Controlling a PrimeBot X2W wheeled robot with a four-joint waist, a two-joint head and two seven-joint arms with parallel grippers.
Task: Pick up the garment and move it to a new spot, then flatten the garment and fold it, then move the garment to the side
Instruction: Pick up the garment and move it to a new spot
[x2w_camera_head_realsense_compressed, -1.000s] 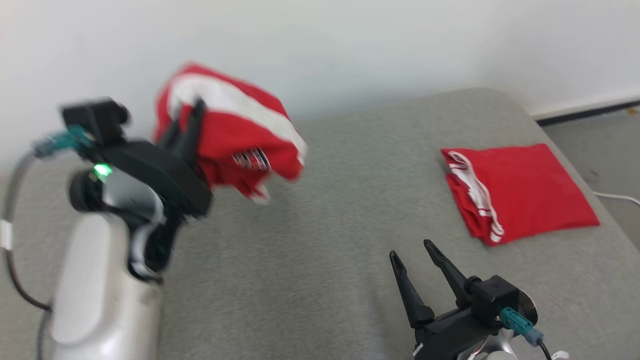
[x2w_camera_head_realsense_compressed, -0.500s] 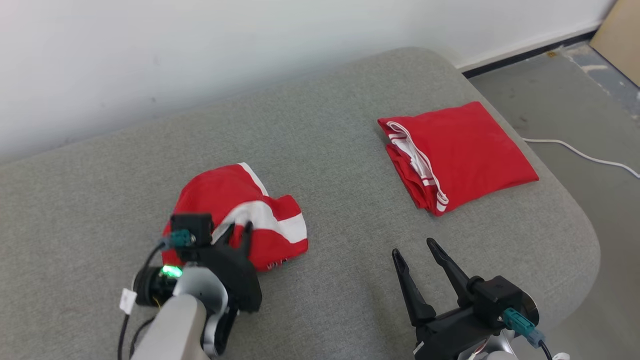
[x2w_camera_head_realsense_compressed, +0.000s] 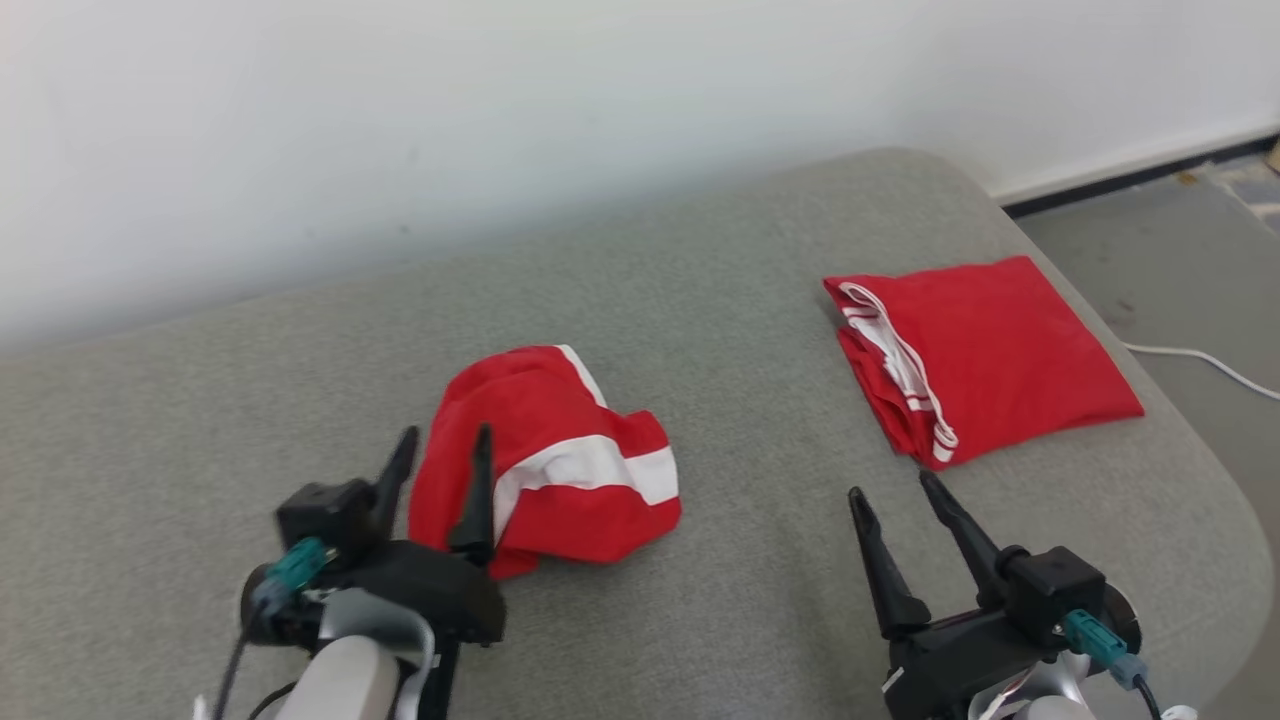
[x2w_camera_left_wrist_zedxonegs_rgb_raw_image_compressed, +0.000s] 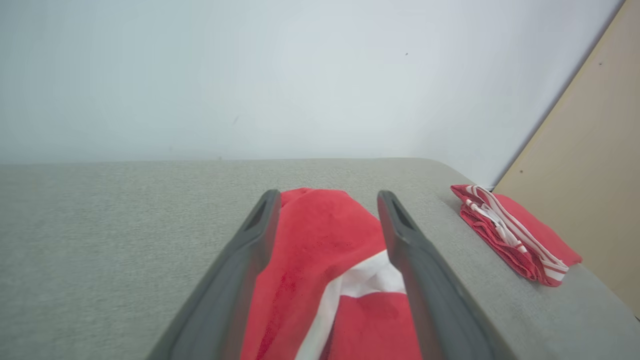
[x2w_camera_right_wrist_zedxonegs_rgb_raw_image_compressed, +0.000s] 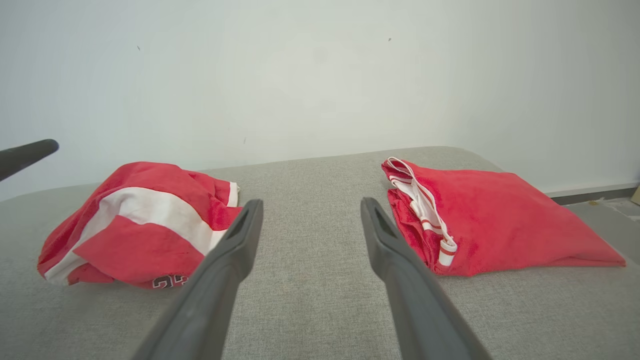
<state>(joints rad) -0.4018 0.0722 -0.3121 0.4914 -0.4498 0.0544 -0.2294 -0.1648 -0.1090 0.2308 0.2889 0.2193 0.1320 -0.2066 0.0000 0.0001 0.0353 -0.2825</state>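
Released: the garment (x2w_camera_head_realsense_compressed: 545, 465) was let go by the left gripper (x2w_camera_head_realsense_compressed: 447, 430). Its fingers (x2w_camera_head_realsense_compressed: 478, 480) had been closed on the cloth half a second earlier and were now spread wide. The head camera was also shifted between frames, so scene drift was not counted as object motion.

The garment was left crumpled in a heap on the grey cushion (x2w_camera_head_realsense_compressed: 700, 300), left of centre, white stripe (x2w_camera_head_realsense_compressed: 590, 468) up. The move-to-new-spot step was judged done; flattening and folding were not yet started.

In the left wrist view the heap was seen between and beyond the open fingers, not pinched; light contact with one finger could not be ruled out.

The right gripper (x2w_camera_head_realsense_compressed: 891, 484) was held open and empty, well apart from the heap. Near the cushion's right end a second red garment (x2w_camera_head_realsense_compressed: 985, 350), already folded, was lying untouched.
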